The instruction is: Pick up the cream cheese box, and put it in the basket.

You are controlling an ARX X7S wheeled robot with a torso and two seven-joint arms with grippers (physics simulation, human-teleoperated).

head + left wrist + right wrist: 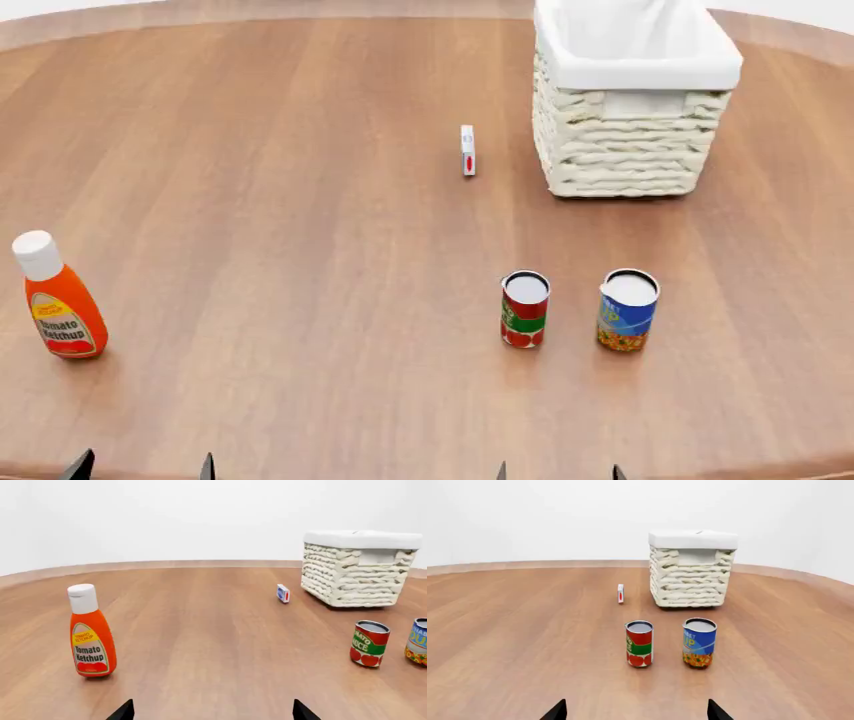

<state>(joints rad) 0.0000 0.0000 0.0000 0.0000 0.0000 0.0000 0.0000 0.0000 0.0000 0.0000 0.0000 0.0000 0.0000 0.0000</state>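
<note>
The box (467, 150) stands on edge on the counter (294, 200), just left of the basket (627, 130). Far left, a bottle (56, 298) reads "Tomato Ketchup". Two cans (525, 309) stand nearer. Left end effector (143, 467) and right end effector (558, 471) are both spread, gripping nothing.

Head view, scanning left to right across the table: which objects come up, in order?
Tomato ketchup bottle → cream cheese box → red-and-green can → blue can. The basket overlaps both cans' span, so it is left out.
</note>
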